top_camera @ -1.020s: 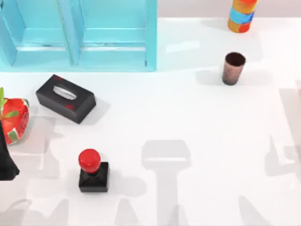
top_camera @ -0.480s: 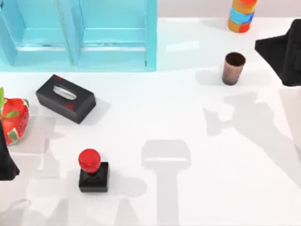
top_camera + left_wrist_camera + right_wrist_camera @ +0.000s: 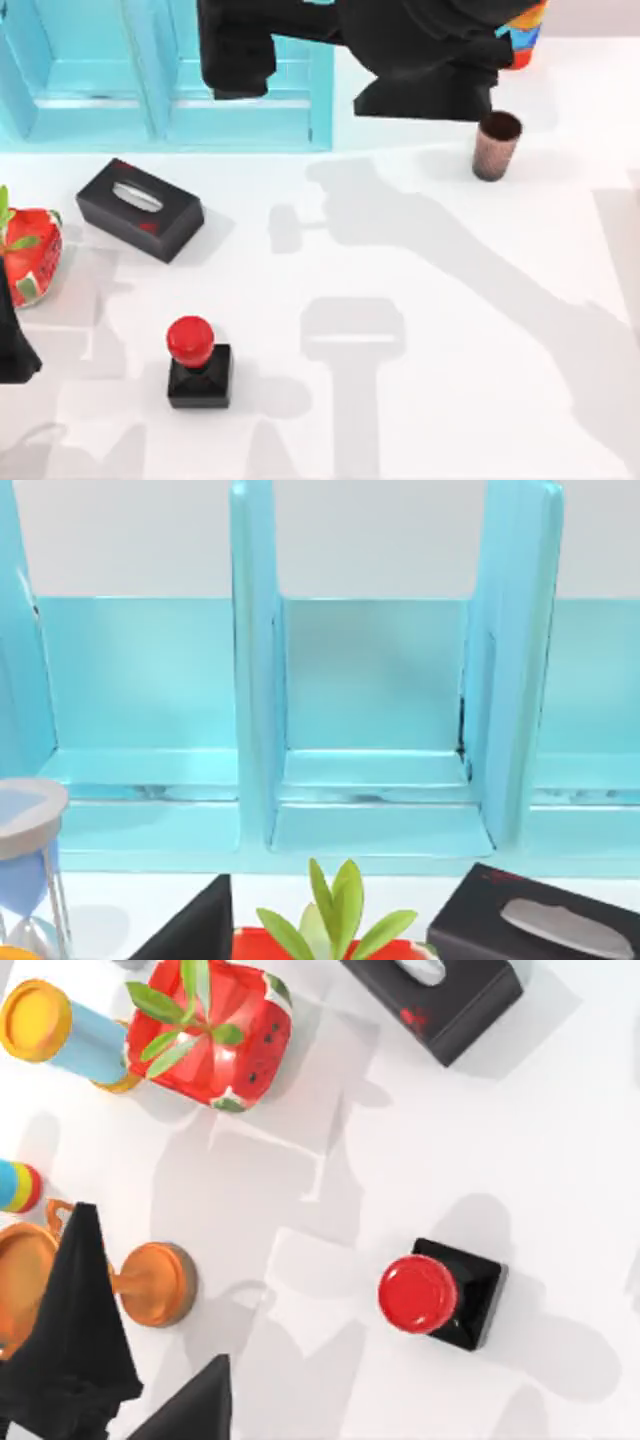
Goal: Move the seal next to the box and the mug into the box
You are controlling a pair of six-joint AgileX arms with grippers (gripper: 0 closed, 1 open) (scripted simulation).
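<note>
Right arm [image 3: 400,40] hangs across the far side of the bench [image 3: 450,330], over the front of the box [image 3: 100,95].

Right fingers [image 3: 75,1340]: apart, holding nothing. One dark tip with open space beside it in the right wrist view.

Seal [image 3: 198,362]: upright on its square base, knob up, on bare bench. It is well apart from the right fingers and off to one side of their line, not between them. It is also well apart from the box, so that step is not yet done.

Mug [image 3: 496,145]: upright, mouth up, just beside the right arm's bulk and outside the box. Not yet moved.

Left arm [image 3: 10,345]: parked at the left edge, level with the seal.

Judgement: the left arm is nearer the seal and the right arm nearer the mug. If the right fingers take the seal, they need a long reach towards the near left, then a descent over the knob. The tissue box [image 3: 140,208] lies between box and seal, so that path needs watching.
</note>
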